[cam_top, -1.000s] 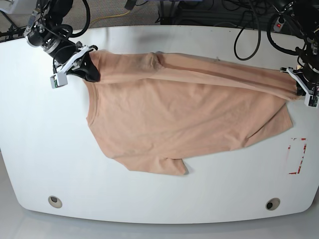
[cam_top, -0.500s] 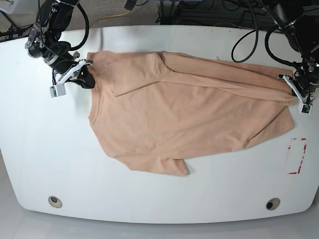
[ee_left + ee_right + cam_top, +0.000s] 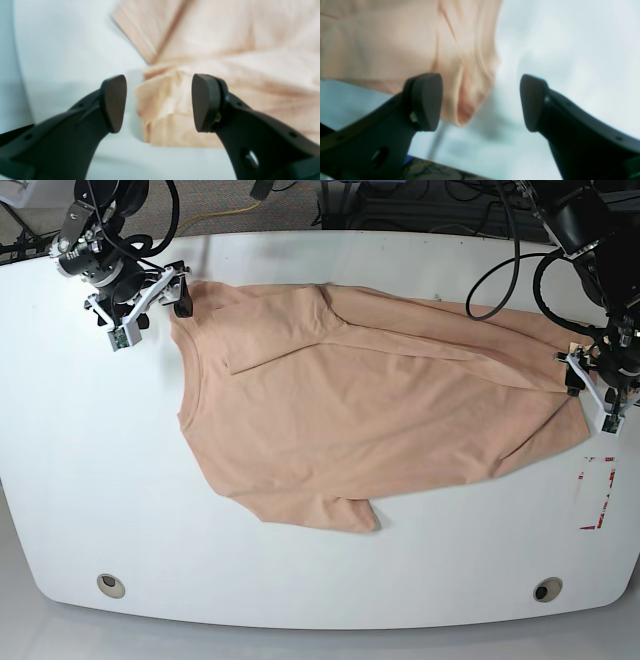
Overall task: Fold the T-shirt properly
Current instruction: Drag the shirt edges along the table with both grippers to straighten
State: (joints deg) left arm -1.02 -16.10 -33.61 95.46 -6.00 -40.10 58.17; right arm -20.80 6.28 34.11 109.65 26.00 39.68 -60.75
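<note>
The peach T-shirt (image 3: 370, 410) lies spread on the white table (image 3: 100, 460), its far edge folded over toward the middle. My right gripper (image 3: 168, 298) is open at the shirt's far left corner; in the right wrist view (image 3: 481, 102) a bunched cloth edge (image 3: 467, 82) hangs beside the left finger (image 3: 425, 100), unclamped. My left gripper (image 3: 583, 383) is open at the shirt's right end; in the left wrist view (image 3: 158, 102) a crumpled cloth corner (image 3: 162, 100) lies between the spread fingers (image 3: 202, 102) on the table.
A red-marked rectangle (image 3: 597, 493) is on the table at the right, near the shirt's right hem. Two round holes (image 3: 111, 584) (image 3: 546, 589) sit near the front edge. Cables (image 3: 500, 240) run along the back edge.
Both grippers have opened and let go of the shirt's folded edge, which now lies on the table. The right gripper moved back and left; the left gripper moved slightly toward the front.
</note>
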